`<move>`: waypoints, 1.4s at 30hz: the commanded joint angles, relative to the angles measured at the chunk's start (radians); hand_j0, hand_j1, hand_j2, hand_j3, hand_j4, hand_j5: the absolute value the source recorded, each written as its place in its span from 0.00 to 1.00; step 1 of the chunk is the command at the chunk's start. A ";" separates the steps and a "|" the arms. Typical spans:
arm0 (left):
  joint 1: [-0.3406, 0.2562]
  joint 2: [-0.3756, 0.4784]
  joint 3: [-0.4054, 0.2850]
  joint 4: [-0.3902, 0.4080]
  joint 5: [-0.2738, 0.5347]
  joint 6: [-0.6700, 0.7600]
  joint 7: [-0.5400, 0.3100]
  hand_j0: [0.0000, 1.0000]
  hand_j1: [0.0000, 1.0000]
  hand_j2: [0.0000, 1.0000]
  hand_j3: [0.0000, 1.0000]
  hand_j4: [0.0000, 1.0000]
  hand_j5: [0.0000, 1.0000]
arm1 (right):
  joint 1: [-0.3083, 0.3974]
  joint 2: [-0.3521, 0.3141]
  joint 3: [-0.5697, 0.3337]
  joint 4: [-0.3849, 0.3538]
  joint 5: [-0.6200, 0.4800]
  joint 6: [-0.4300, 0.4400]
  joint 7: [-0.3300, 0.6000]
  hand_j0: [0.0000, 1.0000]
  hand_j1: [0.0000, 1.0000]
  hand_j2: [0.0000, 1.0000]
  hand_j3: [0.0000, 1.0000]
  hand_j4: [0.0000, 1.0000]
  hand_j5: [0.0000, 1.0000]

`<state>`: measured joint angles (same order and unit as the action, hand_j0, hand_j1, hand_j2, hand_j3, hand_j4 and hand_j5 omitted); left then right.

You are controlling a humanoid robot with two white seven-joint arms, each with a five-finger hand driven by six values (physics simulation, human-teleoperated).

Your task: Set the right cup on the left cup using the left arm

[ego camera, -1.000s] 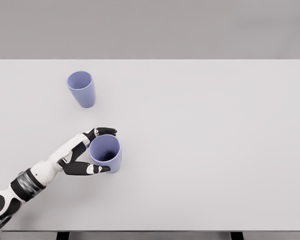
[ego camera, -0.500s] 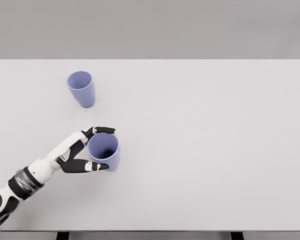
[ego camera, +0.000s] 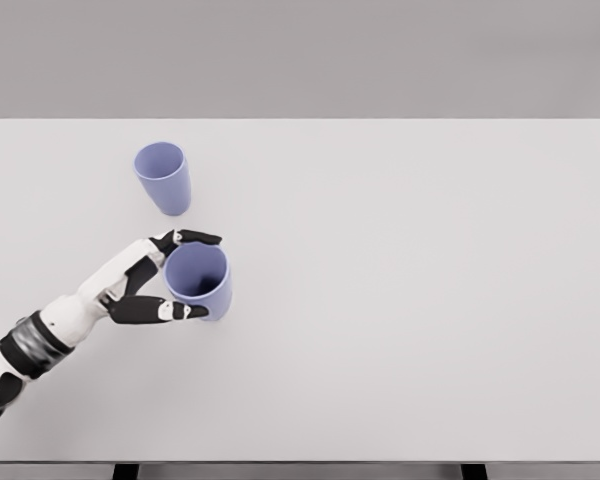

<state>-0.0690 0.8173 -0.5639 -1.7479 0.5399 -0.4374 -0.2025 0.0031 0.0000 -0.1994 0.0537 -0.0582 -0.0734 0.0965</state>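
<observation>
My left hand (ego camera: 158, 285) grips the right cup (ego camera: 199, 281), left of centre. Left cup (ego camera: 163, 177) sits near, above it. Surface (ego camera: 430, 280) open rightward, edges far.

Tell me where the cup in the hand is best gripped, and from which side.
Grip the near cup around its upper wall just below the rim, coming from its left, as the left hand does. It stands upright with its mouth open and tapers downward, so fingers wrapped round the wide top should not slip.
</observation>
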 commanded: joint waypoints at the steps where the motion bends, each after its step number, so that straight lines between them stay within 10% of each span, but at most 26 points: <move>1: 0.000 0.016 0.004 -0.001 0.020 0.000 0.000 0.73 0.73 0.73 0.73 0.73 0.73 | 0.000 0.000 0.000 0.000 0.000 0.000 0.000 1.00 1.00 1.00 1.00 1.00 1.00; 42: -0.224 0.046 0.004 0.016 0.176 0.118 0.000 0.70 0.70 0.70 0.70 0.70 0.70 | 0.000 0.000 0.000 0.000 0.000 0.000 0.000 1.00 1.00 1.00 1.00 1.00 1.00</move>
<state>-0.2960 0.8661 -0.5590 -1.7330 0.7064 -0.3368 -0.2026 0.0031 0.0000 -0.1994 0.0537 -0.0582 -0.0734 0.0965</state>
